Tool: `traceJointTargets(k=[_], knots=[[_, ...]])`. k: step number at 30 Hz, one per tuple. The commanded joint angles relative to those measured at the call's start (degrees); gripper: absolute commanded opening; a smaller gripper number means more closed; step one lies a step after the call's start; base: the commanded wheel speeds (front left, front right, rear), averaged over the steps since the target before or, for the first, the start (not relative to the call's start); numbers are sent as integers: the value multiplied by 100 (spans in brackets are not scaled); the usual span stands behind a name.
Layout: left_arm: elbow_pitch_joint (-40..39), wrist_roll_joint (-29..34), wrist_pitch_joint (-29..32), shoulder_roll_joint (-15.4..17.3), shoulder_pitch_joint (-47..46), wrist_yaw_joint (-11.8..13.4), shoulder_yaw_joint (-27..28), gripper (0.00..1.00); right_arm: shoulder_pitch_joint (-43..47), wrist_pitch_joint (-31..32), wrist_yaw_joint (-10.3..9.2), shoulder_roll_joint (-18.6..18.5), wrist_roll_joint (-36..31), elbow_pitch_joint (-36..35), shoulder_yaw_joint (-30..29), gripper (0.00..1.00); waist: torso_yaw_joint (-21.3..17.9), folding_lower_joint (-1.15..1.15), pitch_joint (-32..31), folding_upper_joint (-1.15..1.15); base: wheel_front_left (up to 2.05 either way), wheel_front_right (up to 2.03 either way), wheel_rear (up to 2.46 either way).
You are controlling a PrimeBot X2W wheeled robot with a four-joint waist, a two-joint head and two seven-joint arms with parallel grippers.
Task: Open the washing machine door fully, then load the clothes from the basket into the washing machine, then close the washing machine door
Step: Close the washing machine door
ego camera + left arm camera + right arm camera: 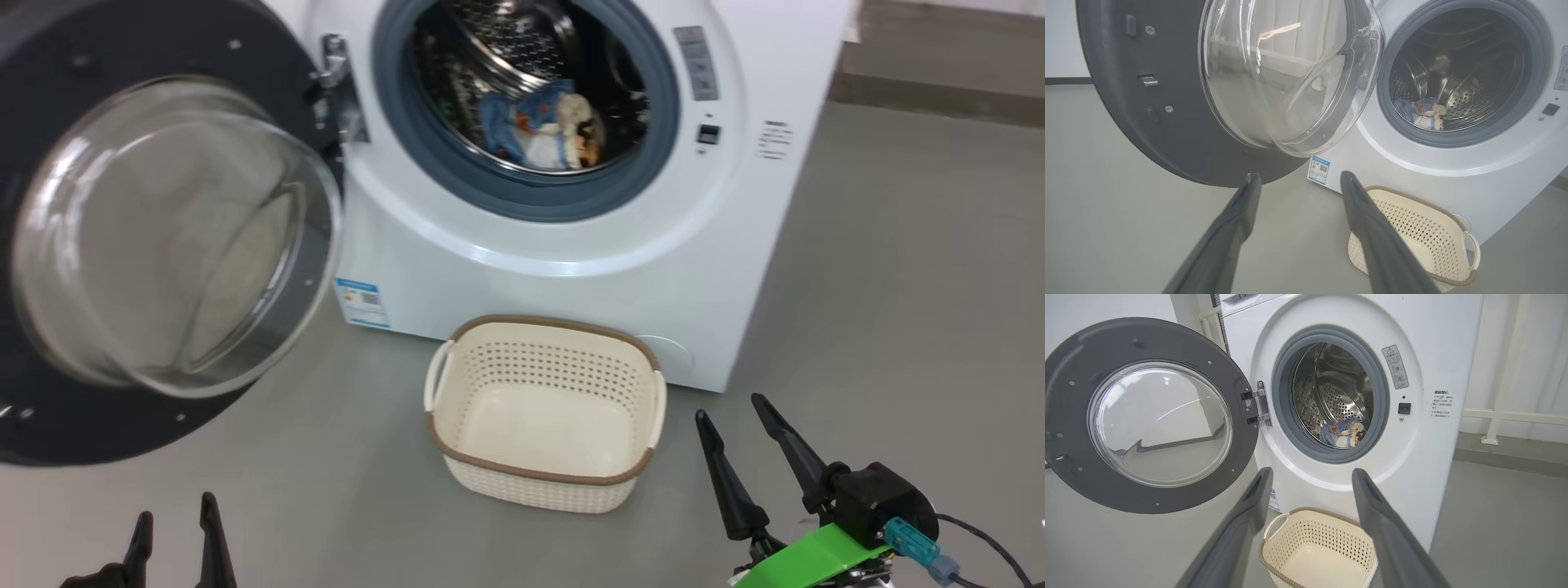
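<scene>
Left pincer [176, 506], right pincer [730, 406] spread empty at 7 and 5 o'clock; clothes [539, 126] inside washing machine [571, 278] at 12; rigid hinged washing machine door [73, 49] at 10, likely best pushed on its free rim [1069, 375], not the slick glass [163, 237].

My head camera looks forward and down on the big white front-loading washing machine [571, 278] and the small cream perforated plastic basket [535, 488] on the floor before it. My left wrist camera sits low, close to the round dark-grey glass-bowled door [1167, 134]. My right wrist camera stands farther back, facing the machine squarely. All three share door, machine front and basket.
</scene>
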Motion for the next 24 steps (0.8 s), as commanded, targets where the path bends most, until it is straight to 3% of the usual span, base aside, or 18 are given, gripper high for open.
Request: traceJointTargets(k=[1,12,24], knots=[[-109,41,-37,70,-74,-25,203,100,-13,-27,16,2,35,-151,174,100,326,0,-88,0,0,0,0],[-100,107,-37,114,-40,-44,204,100,3,-27,16,2,118,-139,281,100,950,0,-139,0,0,0,0],[-354,-11,-37,94,73,58,366,100,-304,-27,16,2,93,9,587,100,1090,0,24,0,0,0,0]])
